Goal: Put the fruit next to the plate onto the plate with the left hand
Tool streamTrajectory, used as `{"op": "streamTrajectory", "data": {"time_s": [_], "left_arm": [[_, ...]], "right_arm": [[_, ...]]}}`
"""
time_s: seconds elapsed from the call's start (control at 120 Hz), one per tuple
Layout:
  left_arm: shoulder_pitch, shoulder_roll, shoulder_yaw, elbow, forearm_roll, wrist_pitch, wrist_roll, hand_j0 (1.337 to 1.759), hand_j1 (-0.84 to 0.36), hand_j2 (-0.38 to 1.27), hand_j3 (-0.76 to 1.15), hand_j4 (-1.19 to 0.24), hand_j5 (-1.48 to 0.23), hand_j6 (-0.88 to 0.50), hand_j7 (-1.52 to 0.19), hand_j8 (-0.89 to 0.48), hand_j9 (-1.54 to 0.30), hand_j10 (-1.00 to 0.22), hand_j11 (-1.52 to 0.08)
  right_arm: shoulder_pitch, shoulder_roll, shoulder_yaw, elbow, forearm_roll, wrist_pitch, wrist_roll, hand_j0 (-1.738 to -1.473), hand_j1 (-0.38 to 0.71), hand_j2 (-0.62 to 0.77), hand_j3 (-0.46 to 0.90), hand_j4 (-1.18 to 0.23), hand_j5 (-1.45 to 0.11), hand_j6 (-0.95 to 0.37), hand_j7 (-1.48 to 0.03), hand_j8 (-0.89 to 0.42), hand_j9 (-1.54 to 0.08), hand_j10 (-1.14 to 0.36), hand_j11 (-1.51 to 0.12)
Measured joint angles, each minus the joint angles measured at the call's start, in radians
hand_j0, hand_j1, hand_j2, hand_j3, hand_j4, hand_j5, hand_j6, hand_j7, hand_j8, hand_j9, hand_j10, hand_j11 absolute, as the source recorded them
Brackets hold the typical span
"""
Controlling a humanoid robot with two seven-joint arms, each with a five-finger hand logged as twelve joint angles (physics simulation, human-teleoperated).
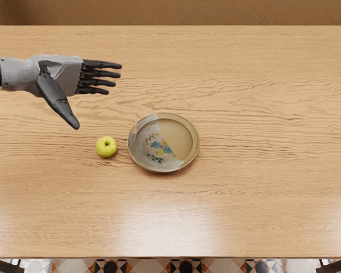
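Yellow-green round apple [106, 147] is sitting on the light wooden table [261, 85], just beside the left edge of the round glazed ceramic plate [179, 139], with a narrow strip of bare wood showing between the two. The apple is lying off the plate, not yet on it, and is casting a soft shadow on the wood beneath it. The plate is lying flat near the middle of the table. It is showing a tan centre, a grey-green rim and a painted floral motif on its left half.

The left robot hand [62, 77] is entering from the picture's left edge on a grey forearm. It is showing over the far-left part of the table, up and to the left of the apple and well apart from it. The robot hand is hanging released: its four black fingers [102, 74] are stretching out straight toward the right, lying side by side. The dark thumb [62, 105] is pointing down and to the right, toward the apple's side of the table. The robot hand is grasping nothing and is touching neither the apple nor the plate.

Along the bottom edge of the picture, past the table's near side, a strip of patterned tiled floor [181, 266] is showing.
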Motion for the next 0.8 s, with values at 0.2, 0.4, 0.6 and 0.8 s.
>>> {"op": "streamTrajectory", "data": {"time_s": [0.2, 0.4, 0.6, 0.8], "left_arm": [[0.023, -0.009, 0.001, 0.039, 0.049, -0.002, 0.021, 1.658, 0.34, 0.0, 0.0, -0.01, -0.01, -0.01, -0.01, -0.01, -0.01, -0.01, -0.01], [-0.093, 0.042, 0.082, 0.05, 0.129, -0.002, 0.096, 1.658, 0.34, 0.0, 0.0, -0.01, -0.01, -0.01, -0.01, -0.01, -0.01, -0.01, -0.01], [-0.423, -0.191, 0.583, 0.013, 0.147, 0.158, 0.098, 1.658, 0.34, 0.0, 0.0, -0.01, -0.01, -0.01, -0.01, -0.01, -0.01, -0.01, -0.01], [-0.446, -0.266, 0.825, -0.006, 0.108, 0.44, 0.061, 1.658, 0.32, 0.0, 0.0, -0.02, -0.03, -0.02, -0.03, -0.02, -0.03, -0.02, -0.03]], "right_arm": [[0.002, 0.0, 0.0, -0.001, 0.0, -0.001, 0.001, -1.658, -0.35, 0.0, 0.0, 0.0, 0.0, 0.0, 0.0, 0.0, 0.0, 0.0, 0.0], [0.002, 0.0, 0.0, -0.001, 0.0, -0.001, 0.002, -1.658, -0.35, 0.0, 0.0, 0.0, 0.0, 0.0, 0.0, 0.0, 0.0, 0.0, 0.0], [0.001, 0.0, 0.0, -0.001, 0.0, -0.001, 0.002, -1.658, -0.35, 0.0, 0.0, 0.0, 0.0, 0.0, 0.0, 0.0, 0.0, 0.0, 0.0], [0.001, 0.0, 0.0, -0.001, 0.0, -0.001, 0.002, -1.658, -0.35, 0.0, 0.0, 0.0, 0.0, 0.0, 0.0, 0.0, 0.0, 0.0, 0.0]]}}
